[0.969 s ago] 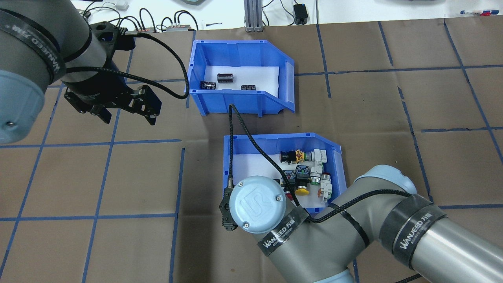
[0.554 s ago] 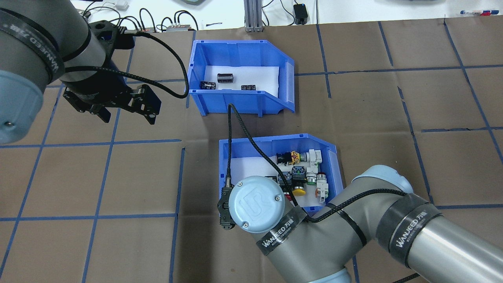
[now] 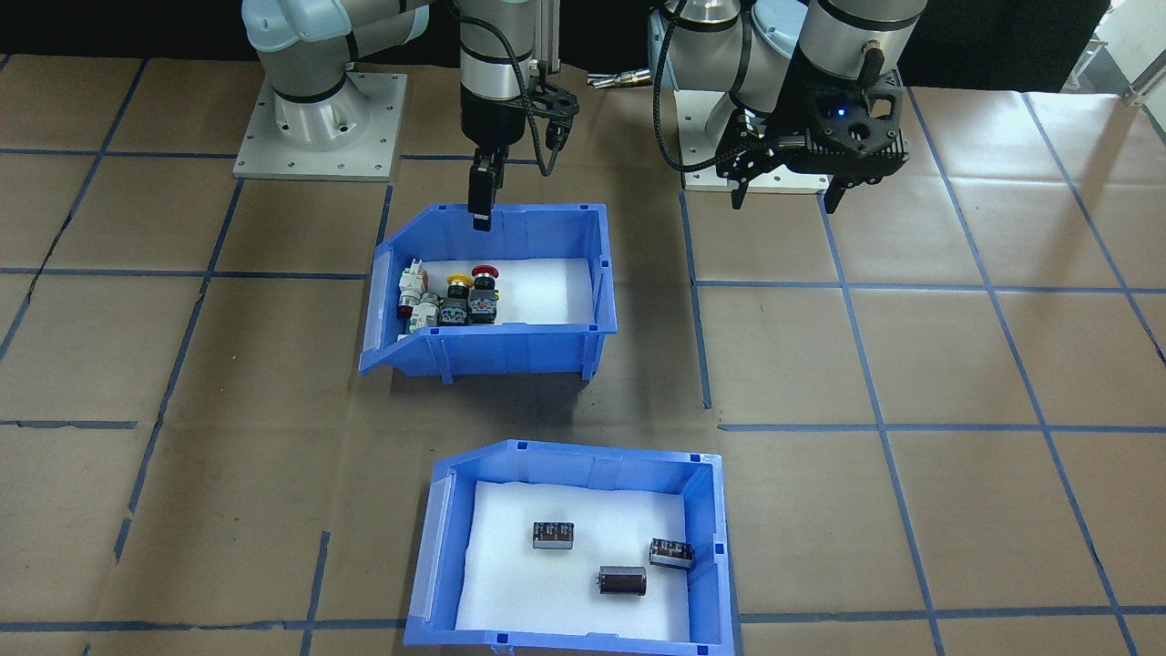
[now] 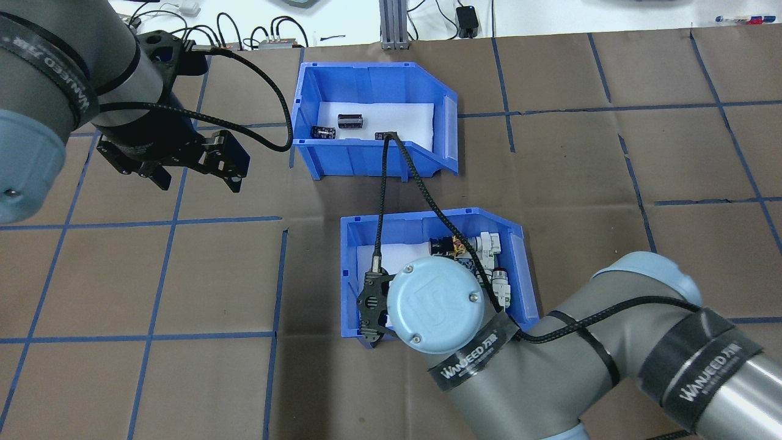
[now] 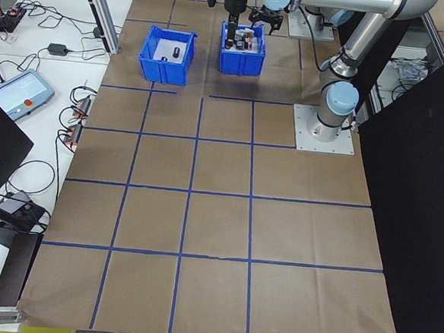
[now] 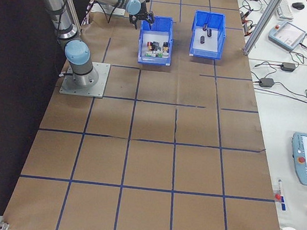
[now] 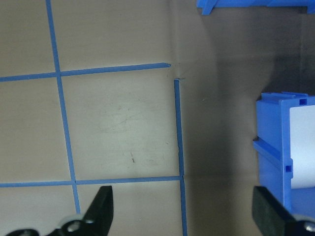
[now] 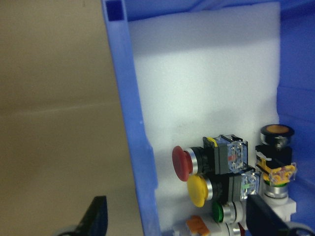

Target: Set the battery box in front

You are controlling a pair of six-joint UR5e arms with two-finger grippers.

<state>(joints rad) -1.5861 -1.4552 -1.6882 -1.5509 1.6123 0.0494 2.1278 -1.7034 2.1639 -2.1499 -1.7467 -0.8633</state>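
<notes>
Right hand, fingers spread astride the switch bin's rear wall, is rising; battery box stays ahead.

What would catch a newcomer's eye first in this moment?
Two matching blue bins: the battery box with dark cylinders on white foam, farther from the robot, and the switch bin with colourful push-buttons, nearer. The right gripper straddles the switch bin's near wall, while the left gripper hangs open over bare table.
</notes>
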